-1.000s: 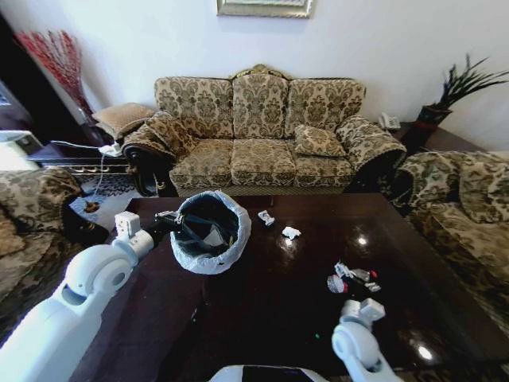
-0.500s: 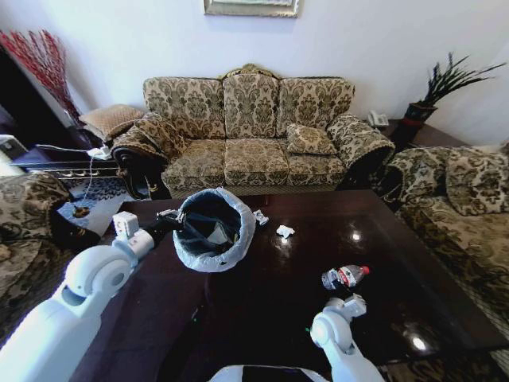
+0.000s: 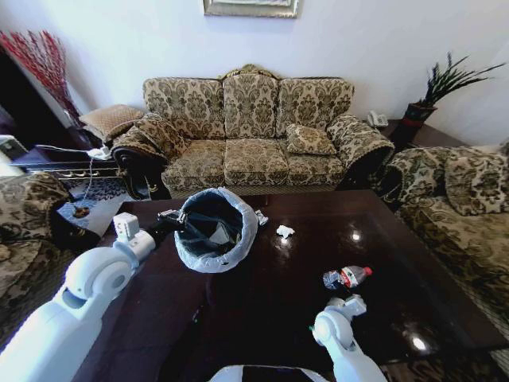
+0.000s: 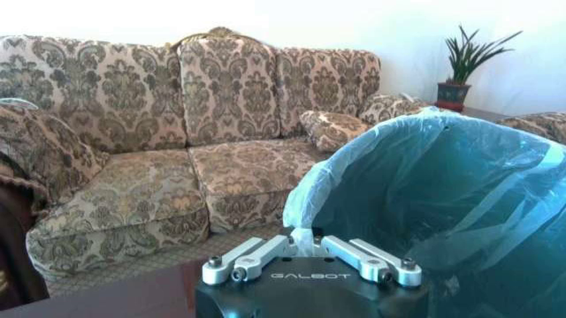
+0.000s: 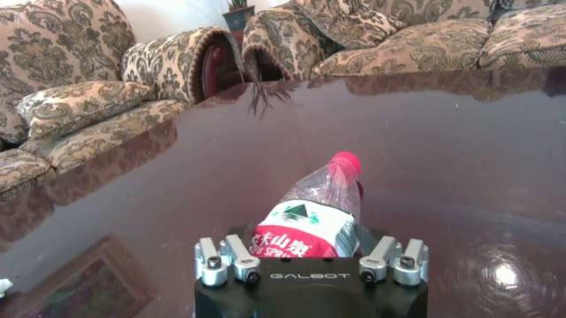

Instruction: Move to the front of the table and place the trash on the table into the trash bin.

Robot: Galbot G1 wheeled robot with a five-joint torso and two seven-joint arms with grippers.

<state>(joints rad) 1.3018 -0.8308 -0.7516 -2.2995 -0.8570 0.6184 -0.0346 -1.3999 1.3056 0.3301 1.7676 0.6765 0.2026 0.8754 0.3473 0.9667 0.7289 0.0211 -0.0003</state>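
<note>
The trash bin (image 3: 216,232), black with a pale bag over its rim, hangs tilted over the table's (image 3: 262,306) left part. My left gripper (image 3: 176,221) is shut on its rim. In the left wrist view the gripper (image 4: 305,233) pinches the bag's edge, with the bin's bag (image 4: 433,192) right beside it. A clear bottle with a red label and cap (image 3: 347,277) sits at the tip of my right gripper (image 3: 343,290). In the right wrist view the bottle (image 5: 314,209) lies between the open jaws of the gripper (image 5: 309,246), cap pointing away. Two white paper scraps (image 3: 284,231) (image 3: 261,216) lie near the table's far edge.
A patterned sofa (image 3: 250,135) stands behind the table, with armchairs at the left (image 3: 28,207) and right (image 3: 469,199). A potted plant (image 3: 433,91) sits at the back right. The dark tabletop (image 5: 425,132) stretches beyond the bottle.
The whole head view has shifted, so the camera moved. The bottle now points right in front of my right gripper, showing its cap. My left gripper still holds the tilted bin.
</note>
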